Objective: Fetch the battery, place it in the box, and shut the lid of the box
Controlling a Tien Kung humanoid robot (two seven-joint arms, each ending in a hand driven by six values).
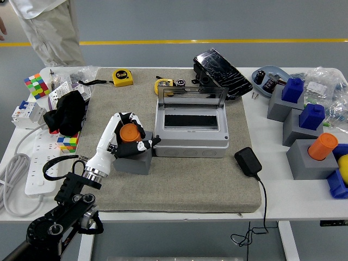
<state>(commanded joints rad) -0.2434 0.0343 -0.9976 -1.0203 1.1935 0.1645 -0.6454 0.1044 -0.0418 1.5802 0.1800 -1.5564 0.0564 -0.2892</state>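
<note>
An orange cylindrical battery (129, 133) stands upright in a grey block holder (134, 161) on the grey mat, just left of the box. My left hand (130, 142) has its fingers curled around the battery, thumb on the near right side. The grey box (190, 142) sits mid-mat with its clear lid (191, 97) standing open at the back. My right hand is out of view.
A second orange battery (323, 145) in a grey holder and blue blocks (293, 89) stand at the right. A black adapter (248, 161) lies right of the box. A tape measure (122, 77), cubes (36, 85) and a power strip (37, 163) are on the left. A person (46, 30) walks at the far left.
</note>
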